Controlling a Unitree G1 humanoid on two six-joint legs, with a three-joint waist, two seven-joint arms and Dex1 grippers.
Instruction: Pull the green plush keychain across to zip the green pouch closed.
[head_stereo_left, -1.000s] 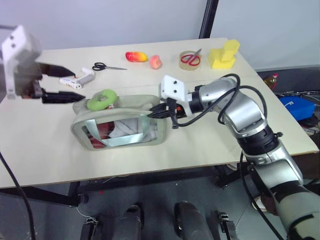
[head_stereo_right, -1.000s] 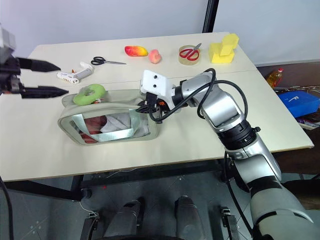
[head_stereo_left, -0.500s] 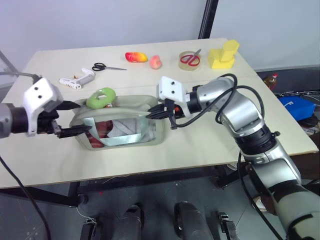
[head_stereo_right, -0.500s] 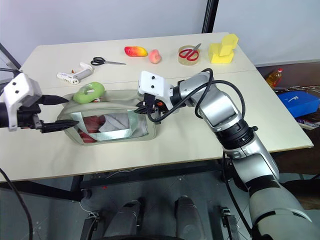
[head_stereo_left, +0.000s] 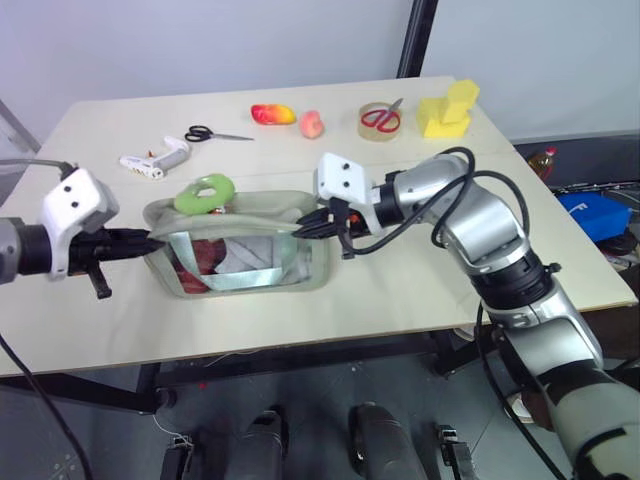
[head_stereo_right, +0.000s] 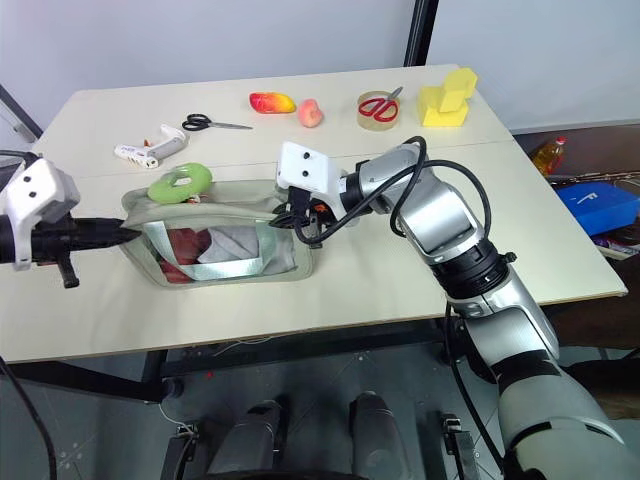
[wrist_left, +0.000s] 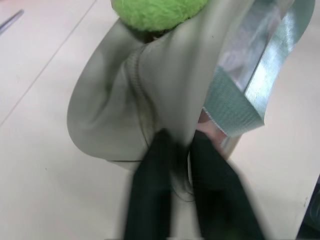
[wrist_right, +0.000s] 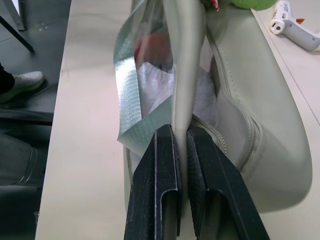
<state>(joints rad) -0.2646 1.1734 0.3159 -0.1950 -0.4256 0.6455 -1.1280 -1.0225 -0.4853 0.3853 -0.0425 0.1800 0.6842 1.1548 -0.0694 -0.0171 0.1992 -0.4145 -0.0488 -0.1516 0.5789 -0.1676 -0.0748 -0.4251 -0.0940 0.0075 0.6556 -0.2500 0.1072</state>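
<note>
Here, in the head views, the green pouch (head_stereo_left: 240, 250) lies on the surface (head_stereo_left: 400, 290) with the green plush keychain (head_stereo_left: 204, 194) on its top at the left end. The left gripper (head_stereo_left: 150, 240) has its jaws clamped on the pouch's left end. The left wrist view confirms that pinch. In the right wrist view, the right gripper (wrist_right: 181, 132) clamps the opposite edge.

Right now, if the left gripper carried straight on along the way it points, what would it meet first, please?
The green pouch: the left gripper is already pinching its near end wall, so going on would likely push into the fabric and clear window.
</note>
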